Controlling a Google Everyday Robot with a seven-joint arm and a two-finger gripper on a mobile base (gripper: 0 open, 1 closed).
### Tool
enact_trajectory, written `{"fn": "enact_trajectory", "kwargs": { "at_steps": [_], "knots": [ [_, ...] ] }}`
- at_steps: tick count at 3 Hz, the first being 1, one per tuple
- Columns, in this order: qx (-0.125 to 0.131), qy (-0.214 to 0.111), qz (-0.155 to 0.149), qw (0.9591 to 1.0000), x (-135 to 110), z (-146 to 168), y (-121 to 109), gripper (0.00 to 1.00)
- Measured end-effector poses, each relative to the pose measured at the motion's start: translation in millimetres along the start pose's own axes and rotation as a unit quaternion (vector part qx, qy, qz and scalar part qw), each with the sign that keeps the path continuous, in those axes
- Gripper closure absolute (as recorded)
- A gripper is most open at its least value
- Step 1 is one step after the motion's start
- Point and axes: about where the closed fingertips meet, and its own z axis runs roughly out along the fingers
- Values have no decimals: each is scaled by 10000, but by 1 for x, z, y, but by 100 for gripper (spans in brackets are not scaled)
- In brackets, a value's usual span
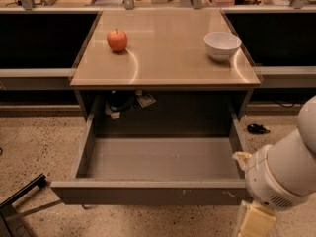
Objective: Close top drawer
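Observation:
The top drawer (148,194) is pulled fully out under the counter. It is wide, shallow, grey and empty inside, and its flat front carries small pale scratches. My gripper (255,220) is at the bottom right, just in front of the drawer front's right end, below the white arm housing (284,174). Only its pale yellowish upper part shows; the lower part runs off the bottom edge.
A red apple (117,40) and a white bowl (222,45) sit on the tan counter top (168,63). Cables hang behind the drawer opening (123,102). A dark metal leg (19,201) lies on the speckled floor at the left.

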Motion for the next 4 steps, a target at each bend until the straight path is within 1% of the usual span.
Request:
{"fn": "enact_trajectory", "kwargs": {
  "at_steps": [1,2,3,4],
  "knots": [
    [-403,-143,-76,9991,14,41,25,0],
    [-791,-452,-339,9953,0,77,37,0],
    [-811,-430,-314,9953,4,80,41,0],
    [-938,-433,-205,9944,8,97,50,0]
  ]
}}
